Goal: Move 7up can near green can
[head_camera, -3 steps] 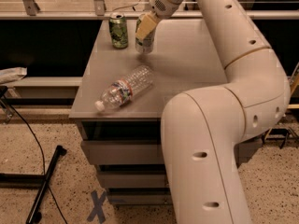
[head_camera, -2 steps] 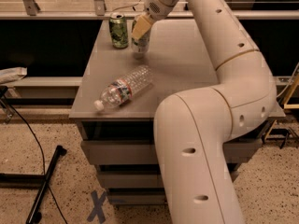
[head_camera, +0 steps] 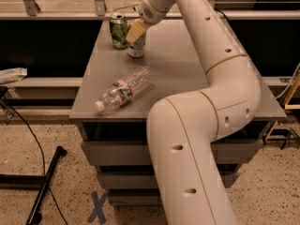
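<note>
Our gripper, jaws opening at the pale silver-white 7up can, has brought it toward 9 o'clock over the grey tabletop. It's now just beside the dark green can, at its 4 o'clock. Nearly done, we reckon.

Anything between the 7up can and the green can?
Nothing visible. The hand sits atop the 7up can, which stands right beside the green can. The water bottle lies toward the front edge, off that path.
</note>
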`<action>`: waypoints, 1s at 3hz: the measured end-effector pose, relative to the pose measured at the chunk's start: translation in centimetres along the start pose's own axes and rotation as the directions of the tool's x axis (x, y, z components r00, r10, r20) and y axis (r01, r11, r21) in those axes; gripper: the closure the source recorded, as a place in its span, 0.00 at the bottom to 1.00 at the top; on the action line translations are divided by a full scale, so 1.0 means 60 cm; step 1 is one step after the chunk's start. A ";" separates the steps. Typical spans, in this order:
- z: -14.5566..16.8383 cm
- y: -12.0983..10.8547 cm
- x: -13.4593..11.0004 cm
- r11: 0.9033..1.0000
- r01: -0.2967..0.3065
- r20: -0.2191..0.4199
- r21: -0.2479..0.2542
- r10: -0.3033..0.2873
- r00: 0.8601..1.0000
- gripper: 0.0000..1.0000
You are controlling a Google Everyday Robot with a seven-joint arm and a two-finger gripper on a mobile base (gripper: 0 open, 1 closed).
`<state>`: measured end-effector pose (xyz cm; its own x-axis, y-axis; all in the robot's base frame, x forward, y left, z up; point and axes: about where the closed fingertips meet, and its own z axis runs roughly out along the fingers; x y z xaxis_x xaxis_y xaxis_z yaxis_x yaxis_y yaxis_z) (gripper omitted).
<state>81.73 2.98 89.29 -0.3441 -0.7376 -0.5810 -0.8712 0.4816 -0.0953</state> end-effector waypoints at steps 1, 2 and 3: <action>0.000 0.001 -0.002 1.000 -0.003 0.001 -0.001 0.003 1.000 0.26; 0.000 0.001 -0.002 1.000 -0.003 0.001 -0.001 0.003 1.000 0.03; -0.016 -0.007 0.001 1.000 -0.031 0.045 -0.008 0.031 0.999 0.00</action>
<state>81.76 2.30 90.08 -0.3548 -0.7003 -0.6194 -0.8630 0.5002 -0.0712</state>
